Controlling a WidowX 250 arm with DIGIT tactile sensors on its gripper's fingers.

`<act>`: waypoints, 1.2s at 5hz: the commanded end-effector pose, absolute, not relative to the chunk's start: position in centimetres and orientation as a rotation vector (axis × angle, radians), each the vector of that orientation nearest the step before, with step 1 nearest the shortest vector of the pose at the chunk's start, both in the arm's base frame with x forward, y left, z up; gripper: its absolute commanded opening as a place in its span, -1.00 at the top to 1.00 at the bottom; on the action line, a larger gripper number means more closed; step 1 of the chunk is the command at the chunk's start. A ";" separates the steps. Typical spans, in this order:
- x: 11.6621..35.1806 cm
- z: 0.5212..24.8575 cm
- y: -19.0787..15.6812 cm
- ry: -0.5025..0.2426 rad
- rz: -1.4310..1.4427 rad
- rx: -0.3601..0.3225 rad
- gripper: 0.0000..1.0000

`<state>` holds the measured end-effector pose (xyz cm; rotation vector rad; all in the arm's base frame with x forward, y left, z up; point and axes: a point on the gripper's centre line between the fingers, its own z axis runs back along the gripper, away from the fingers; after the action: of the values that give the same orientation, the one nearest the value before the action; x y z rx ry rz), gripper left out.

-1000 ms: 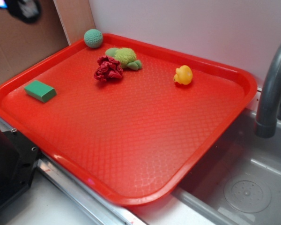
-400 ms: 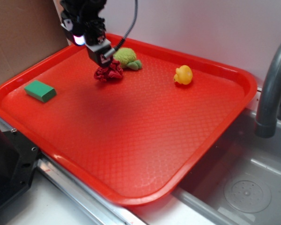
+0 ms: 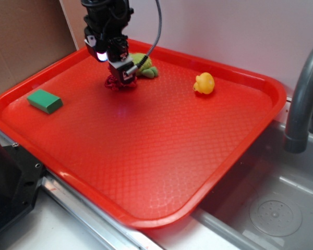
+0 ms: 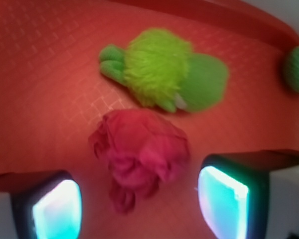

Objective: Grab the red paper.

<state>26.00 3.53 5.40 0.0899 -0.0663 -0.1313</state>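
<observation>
The black robot tool (image 3: 121, 73) hangs low over the far left part of the big bright-red plastic tray (image 3: 161, 156), right above the small dark-red crumpled wad of paper (image 4: 139, 149). In the wrist view its two fingers (image 4: 224, 201) stand spread wide, one on each side at the bottom of the frame, and the wad lies between them and a bit ahead, with a clear gap to each. Nothing is gripped. The wad rests flat on the tray floor. Just beyond it lies a fuzzy green plush turtle (image 4: 162, 74), close by, possibly touching. A green knitted ball (image 4: 296, 69) peeks in at the tray rim. From outside, a small yellow rubber duck (image 3: 204, 83) sits well to the right, and a green rectangular block (image 3: 45, 100) well to the left.
</observation>
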 end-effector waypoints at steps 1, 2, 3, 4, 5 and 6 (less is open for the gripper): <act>26.1 3.4 3.1 0.011 -0.168 0.101 -1.00; 24.6 2.7 3.1 0.045 -0.152 0.098 1.00; 25.1 1.5 3.4 0.071 -0.129 0.121 1.00; 25.4 1.6 4.2 0.065 -0.114 0.104 1.00; 24.9 1.5 4.3 0.069 -0.110 0.105 1.00; 25.0 2.1 3.7 0.061 -0.107 0.107 1.00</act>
<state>24.93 3.90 1.72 0.1015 0.0718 -0.1024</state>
